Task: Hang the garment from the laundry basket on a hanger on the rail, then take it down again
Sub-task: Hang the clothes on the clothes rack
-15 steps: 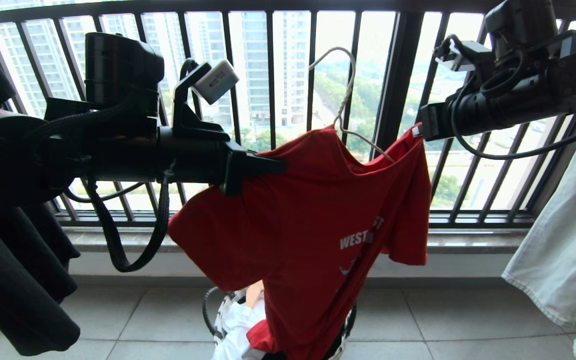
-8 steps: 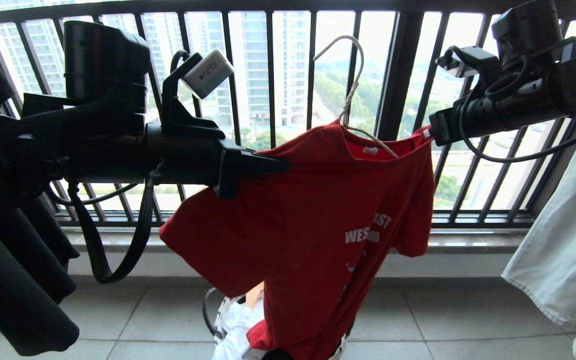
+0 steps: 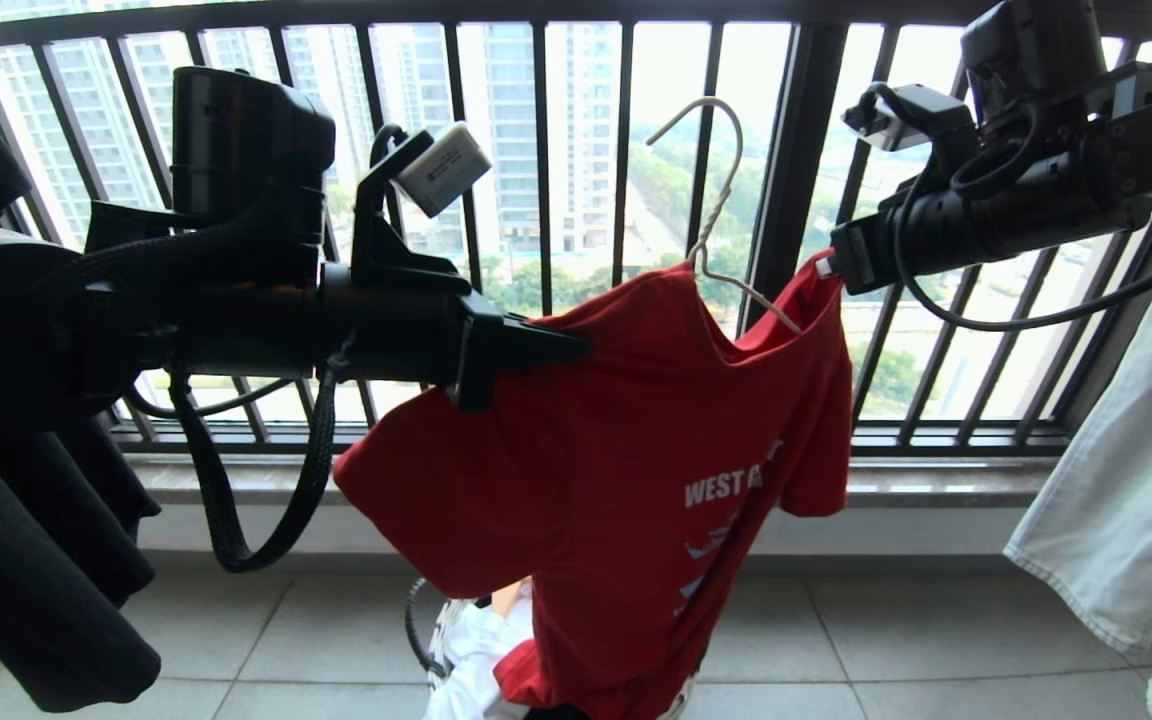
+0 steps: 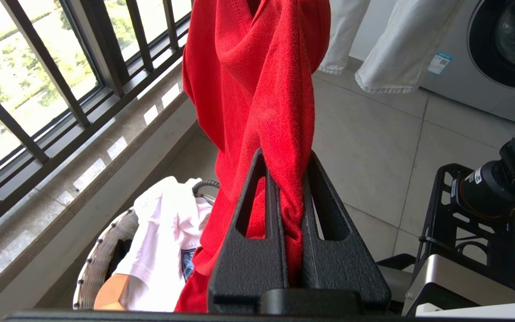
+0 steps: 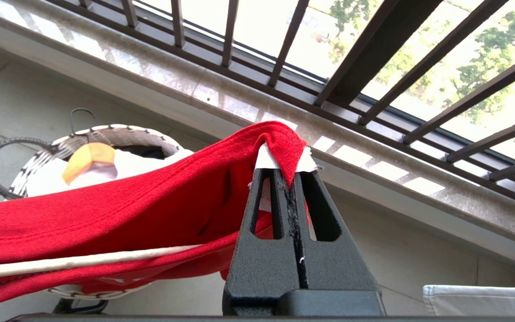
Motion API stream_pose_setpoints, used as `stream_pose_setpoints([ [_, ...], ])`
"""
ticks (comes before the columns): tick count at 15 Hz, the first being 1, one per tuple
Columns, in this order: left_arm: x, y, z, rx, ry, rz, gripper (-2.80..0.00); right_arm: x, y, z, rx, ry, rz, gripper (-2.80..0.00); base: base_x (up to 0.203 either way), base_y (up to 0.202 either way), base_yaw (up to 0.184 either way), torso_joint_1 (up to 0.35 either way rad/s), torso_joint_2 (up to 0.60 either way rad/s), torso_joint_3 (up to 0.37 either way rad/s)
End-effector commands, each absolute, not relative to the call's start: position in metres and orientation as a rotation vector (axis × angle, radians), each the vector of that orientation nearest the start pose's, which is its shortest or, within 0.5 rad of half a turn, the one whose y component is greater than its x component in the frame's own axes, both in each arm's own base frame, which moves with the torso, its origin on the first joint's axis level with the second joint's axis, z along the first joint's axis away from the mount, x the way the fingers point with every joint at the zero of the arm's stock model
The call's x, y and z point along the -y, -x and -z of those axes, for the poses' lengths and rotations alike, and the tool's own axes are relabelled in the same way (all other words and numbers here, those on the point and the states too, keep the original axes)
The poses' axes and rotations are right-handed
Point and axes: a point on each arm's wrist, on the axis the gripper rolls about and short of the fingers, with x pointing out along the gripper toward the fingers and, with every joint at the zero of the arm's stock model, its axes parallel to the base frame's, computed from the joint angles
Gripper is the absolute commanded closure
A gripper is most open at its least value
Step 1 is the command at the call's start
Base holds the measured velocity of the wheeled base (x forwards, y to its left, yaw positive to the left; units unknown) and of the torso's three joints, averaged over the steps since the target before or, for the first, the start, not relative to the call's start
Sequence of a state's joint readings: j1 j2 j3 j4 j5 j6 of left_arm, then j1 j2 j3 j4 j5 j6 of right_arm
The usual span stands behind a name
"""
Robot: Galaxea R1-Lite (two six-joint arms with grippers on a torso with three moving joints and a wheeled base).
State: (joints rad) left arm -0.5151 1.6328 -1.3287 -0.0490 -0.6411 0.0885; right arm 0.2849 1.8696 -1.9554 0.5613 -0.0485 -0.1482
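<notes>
The bright red printed T-shirt (image 3: 626, 450) hangs over the round white-rimmed basket (image 4: 101, 259), threaded on the thin white wire hanger (image 3: 711, 215); left claw (image 3: 571, 345) and right claw (image 3: 821, 265) each pinch a shoulder; soft, light, prone to slipping, so seams probably grip best.

Strong daylight is admitted through the window railing (image 3: 536, 200), leaving the sky washed out. Both arms are backlit, nearly silhouetted. The garment (image 3: 616, 450) is evenly lit; straight bars are bowed toward the edges.
</notes>
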Motion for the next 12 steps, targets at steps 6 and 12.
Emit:
stream_pose_setpoints([
  [6,0.172,-0.258,-0.287,-0.246,-0.063,1.188,0.00,-0.113,-0.304,-0.346,-0.401,0.273,-0.347,0.00,0.000,0.000,0.000,0.000,0.00,0.000],
  [12,0.182,-0.270,-0.279,-0.265,-0.058,1.177,0.00,-0.126,-0.281,-0.351,-0.388,0.289,-0.408,0.00,0.000,0.000,0.000,0.000,0.00,0.000],
])
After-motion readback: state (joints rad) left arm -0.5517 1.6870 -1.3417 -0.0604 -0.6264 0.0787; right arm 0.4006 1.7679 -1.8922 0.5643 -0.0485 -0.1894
